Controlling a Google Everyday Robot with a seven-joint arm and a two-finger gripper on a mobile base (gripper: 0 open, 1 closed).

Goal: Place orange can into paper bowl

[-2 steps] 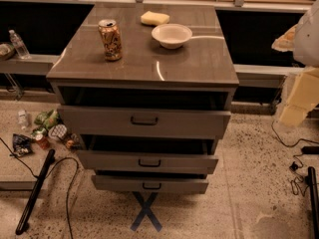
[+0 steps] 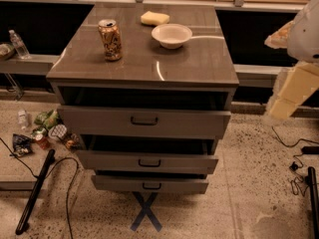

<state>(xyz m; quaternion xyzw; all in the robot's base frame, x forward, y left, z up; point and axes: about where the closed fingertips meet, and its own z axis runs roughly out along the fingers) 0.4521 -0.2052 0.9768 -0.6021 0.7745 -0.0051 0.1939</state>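
Observation:
The orange can (image 2: 110,39) stands upright on the left part of the grey cabinet top (image 2: 149,66), its silver top showing. The white paper bowl (image 2: 171,35) sits upright and empty to the can's right, a short gap apart. My arm shows only at the right edge of the camera view, as a white and cream shape. My gripper (image 2: 279,108) is at its lower end, beside the cabinet's right side, above the level of the top and far from both can and bowl.
A yellow sponge (image 2: 155,18) lies behind the bowl. Three drawers (image 2: 144,121) stand partly pulled out at the cabinet front. Litter with a small red can (image 2: 41,139) lies on the floor at left, with a black pole (image 2: 35,190) and cables.

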